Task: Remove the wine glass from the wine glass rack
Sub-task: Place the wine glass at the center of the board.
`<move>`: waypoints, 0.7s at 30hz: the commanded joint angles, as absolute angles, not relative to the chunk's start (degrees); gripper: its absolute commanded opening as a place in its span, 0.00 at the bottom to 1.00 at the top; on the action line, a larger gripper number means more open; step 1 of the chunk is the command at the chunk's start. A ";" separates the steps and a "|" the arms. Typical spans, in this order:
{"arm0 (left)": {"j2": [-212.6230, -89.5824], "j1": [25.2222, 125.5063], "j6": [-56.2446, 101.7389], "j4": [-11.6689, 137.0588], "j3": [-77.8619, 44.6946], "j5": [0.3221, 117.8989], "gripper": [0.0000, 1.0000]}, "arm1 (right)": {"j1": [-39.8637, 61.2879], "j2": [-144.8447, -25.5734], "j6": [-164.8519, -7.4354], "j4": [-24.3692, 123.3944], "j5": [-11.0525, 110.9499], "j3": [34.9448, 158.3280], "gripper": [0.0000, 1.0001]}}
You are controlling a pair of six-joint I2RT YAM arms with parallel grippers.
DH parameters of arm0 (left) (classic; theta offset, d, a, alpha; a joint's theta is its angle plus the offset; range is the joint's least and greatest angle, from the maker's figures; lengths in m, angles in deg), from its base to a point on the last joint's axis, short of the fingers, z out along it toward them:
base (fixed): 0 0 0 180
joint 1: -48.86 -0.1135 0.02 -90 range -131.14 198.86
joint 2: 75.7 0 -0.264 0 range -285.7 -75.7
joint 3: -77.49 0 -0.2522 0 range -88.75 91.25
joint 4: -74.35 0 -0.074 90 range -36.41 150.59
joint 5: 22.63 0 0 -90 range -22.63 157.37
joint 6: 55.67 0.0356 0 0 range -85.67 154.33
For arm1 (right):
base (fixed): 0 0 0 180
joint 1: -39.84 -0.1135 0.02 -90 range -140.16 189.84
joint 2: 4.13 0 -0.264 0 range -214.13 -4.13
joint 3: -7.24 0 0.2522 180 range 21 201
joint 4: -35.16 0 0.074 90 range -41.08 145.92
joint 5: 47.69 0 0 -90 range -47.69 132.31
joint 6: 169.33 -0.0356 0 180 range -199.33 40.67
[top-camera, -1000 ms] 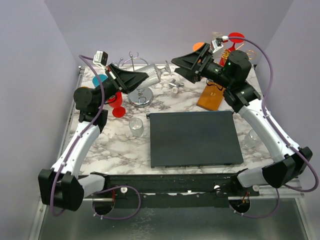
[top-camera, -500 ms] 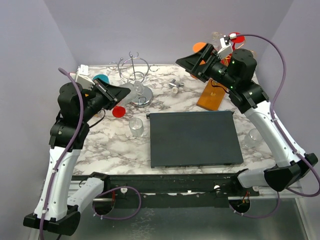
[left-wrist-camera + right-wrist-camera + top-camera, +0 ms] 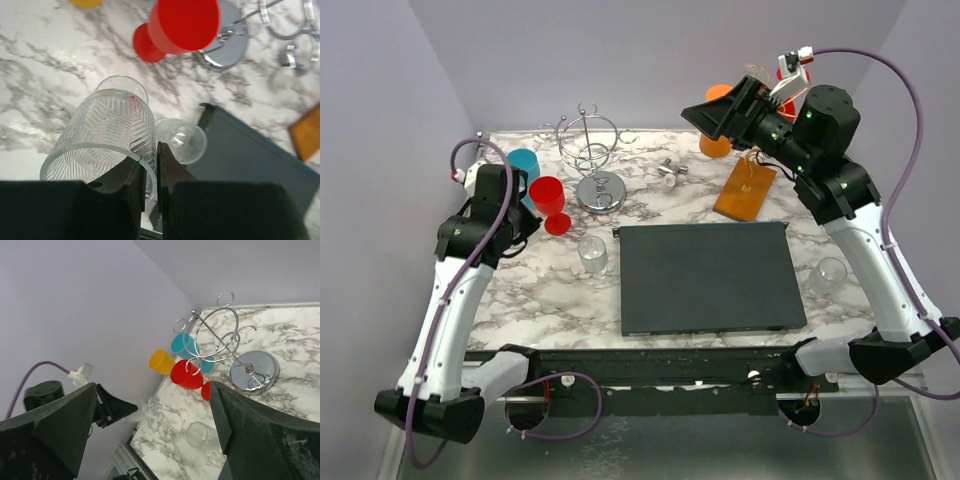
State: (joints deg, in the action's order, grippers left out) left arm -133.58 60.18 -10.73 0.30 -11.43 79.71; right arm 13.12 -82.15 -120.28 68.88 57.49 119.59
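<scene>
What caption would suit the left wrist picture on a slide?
Jaws pinch a clear patterned glass by its rim over the marble table, red cup and dark mat.

Marble worktop (image 3: 660,205), white with grey veining.
Dark grey mat (image 3: 705,275), rectangular, centre.
Chrome wire stand (image 3: 599,191), round base, rear left.
Red goblet (image 3: 547,193), just left of that base.
Teal cup (image 3: 524,162), behind the goblet.
Yellow cup (image 3: 161,361), near the teal one.
Clear tumbler (image 3: 592,255), beside the mat's left edge.
Second clear glass (image 3: 830,273), right of the mat.
Small chrome fitting (image 3: 669,172), rear centre.

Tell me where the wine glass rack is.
Top view: the wine glass rack stands back right, just beyond the dark mat's far right corner.
</scene>
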 commanded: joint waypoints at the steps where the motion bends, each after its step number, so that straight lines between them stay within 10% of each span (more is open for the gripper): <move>1: -138.87 59.90 -5.93 -0.66 -14.06 91.75 0.00 | 12.68 -78.94 -116.76 71.21 55.58 121.56 1.00; 21: -158.54 43.30 1.69 13.98 -20.77 76.50 0.00 | 12.68 -70.91 -115.46 72.47 53.04 118.71 1.00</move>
